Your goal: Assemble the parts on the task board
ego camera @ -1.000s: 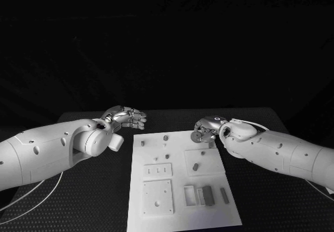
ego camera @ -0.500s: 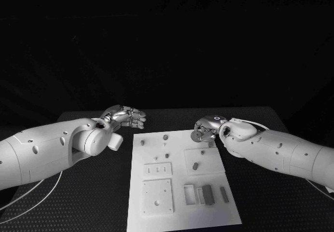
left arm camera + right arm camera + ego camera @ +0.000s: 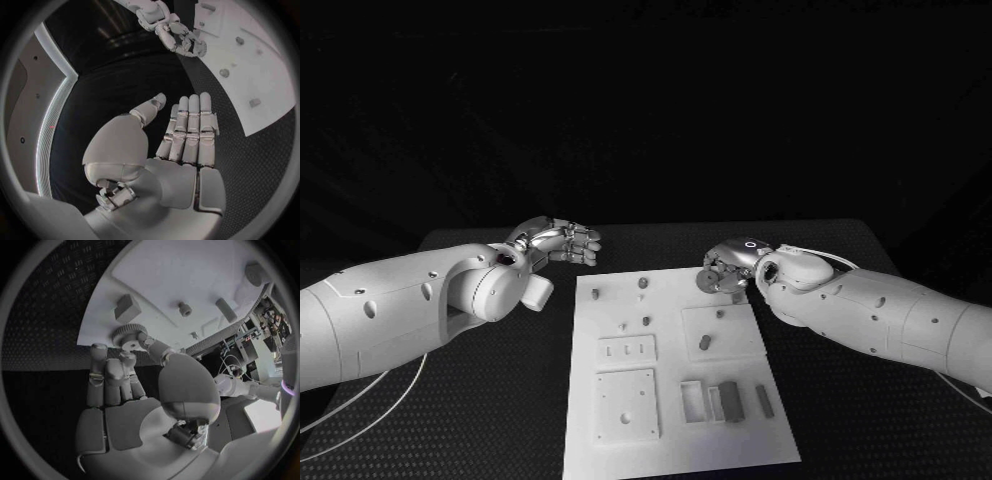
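Pinching a gear [image 3: 129, 335], right robot hand [image 3: 134, 390] hovers.

Overhead head view, two wrist close-ups

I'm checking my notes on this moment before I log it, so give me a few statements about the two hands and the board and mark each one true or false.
1. The right hand holds a small round toothed part at its fingertips. True.
2. The left hand grips a part. False: it holds nothing, its fingers straight and side by side.
3. The left hand rests on the task board. False: it is off the board's edge, over the black table.
4. Several small parts stand on the task board. True.
5. The right hand is near the board's far right corner. True.
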You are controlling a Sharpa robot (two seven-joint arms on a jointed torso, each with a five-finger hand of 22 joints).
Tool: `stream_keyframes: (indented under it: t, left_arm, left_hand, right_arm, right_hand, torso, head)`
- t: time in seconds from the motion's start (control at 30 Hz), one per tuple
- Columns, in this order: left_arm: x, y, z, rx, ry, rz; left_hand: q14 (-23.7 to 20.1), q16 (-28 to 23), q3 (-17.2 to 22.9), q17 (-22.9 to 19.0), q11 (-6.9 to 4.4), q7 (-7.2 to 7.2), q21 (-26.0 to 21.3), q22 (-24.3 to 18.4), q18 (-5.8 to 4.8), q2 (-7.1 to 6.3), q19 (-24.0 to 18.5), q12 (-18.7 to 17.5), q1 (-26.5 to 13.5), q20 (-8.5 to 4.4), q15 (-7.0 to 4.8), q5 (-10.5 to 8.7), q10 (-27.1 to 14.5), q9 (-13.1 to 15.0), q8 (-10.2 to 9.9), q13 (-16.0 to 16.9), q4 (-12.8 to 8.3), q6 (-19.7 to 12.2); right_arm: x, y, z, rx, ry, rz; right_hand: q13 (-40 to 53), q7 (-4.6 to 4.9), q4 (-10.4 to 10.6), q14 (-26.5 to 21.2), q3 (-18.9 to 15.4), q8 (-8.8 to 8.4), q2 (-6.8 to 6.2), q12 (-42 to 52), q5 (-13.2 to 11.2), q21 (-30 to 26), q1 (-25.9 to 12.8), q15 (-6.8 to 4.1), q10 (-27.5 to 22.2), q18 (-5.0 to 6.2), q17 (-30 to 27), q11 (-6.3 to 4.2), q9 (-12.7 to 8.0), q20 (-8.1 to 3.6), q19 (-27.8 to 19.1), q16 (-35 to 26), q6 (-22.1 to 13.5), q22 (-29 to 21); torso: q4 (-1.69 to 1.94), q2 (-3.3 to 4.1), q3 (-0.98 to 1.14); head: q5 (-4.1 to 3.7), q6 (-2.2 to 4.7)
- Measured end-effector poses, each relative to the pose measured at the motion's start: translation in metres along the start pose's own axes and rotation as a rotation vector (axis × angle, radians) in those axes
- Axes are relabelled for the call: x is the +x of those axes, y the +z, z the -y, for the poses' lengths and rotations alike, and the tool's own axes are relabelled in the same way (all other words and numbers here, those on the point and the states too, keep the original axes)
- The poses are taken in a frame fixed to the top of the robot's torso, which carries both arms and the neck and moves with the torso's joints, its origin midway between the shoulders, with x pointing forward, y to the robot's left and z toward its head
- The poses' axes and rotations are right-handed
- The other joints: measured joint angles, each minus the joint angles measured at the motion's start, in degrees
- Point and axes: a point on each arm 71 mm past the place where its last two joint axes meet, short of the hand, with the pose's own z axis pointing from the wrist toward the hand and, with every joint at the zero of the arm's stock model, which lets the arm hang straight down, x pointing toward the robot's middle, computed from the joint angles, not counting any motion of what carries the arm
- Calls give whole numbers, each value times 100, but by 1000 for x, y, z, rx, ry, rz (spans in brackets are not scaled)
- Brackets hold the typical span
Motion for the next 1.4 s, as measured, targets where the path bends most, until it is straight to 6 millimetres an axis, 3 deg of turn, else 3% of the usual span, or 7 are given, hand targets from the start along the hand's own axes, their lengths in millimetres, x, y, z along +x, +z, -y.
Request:
stream_keyframes:
  t: [0.23, 0.37, 0.53, 0.9, 1.4]
  left_arm:
    - [0, 0, 0, 0, 1, 0]
    - [0, 0, 0, 0, 2, 0]
    - [-1, 0, 0, 0, 3, 1]
    - [0, 0, 1, 1, 4, 0]
    - [1, 0, 2, 3, 5, -2]
  left_hand:
    - [0, 0, 0, 4, 0, 0, -22, -1, 0, 0, 0, 0, 0, 0, 0, 0, 0, 0, 0, -1, 0, 0]
    - [16, 0, 0, 6, 0, 0, -22, -1, 0, 0, 0, 0, 0, 0, 16, 0, 0, 0, 0, -1, 0, 0]
    - [16, 0, 0, 5, 0, 0, -22, -1, -1, 0, 0, 0, 0, 0, 16, 0, 0, 0, 0, 4, 0, 0]
    - [16, 0, 0, 14, 0, 0, -22, 4, -1, 0, 0, 0, 0, 0, 16, 0, 0, 0, 0, 4, 0, 0]
    - [16, -22, 0, 22, 0, 0, -22, 8, -1, 0, 0, -22, 0, 0, 16, 0, 0, 0, 0, 3, 0, 0]
  right_arm:
    - [0, 0, -1, -9, -8, 9]
    - [0, -1, -3, -15, -16, 17]
    - [1, -4, -6, -30, -32, 26]
    - [-15, -4, -25, -72, -79, 88]
    - [-26, 1, -97, -232, -140, 167]
  right_hand:
    - [-34, -2, -63, 26, 15, 160, 227, 106, -1, 31, 59, -30, 0, 0, 0, 0, 18, 1, -1, 0, 2, 0]
    - [-64, -3, -69, 44, 10, 223, 342, 145, -18, 56, 64, -109, 1, 0, 0, -2, 16, 2, -2, 0, 3, 0]
    - [-98, -19, -87, 92, 7, 226, 432, 217, -18, 77, 64, -160, 74, 0, -1, -135, 13, -3, 5, 21, 19, 0]
    - [-150, -62, -97, 126, -3, 232, 454, 240, -23, 97, 57, -232, 132, 0, 0, -199, 13, -52, 72, 21, 62, 0]
    - [-172, -82, -103, 147, -9, 233, 452, 239, -23, 99, 57, -250, 144, 0, 5, -229, 13, -71, 93, 45, 81, 4]
  torso:
    - [0, -1, -4]
    - [0, -4, -6]
    - [-1, -8, -12]
    - [3, -9, -15]
    - [1, -6, -12]
  head:
    - [1, -11]
    - [6, -8]
    - [13, 4]
    - [28, 54]
    - [79, 75]
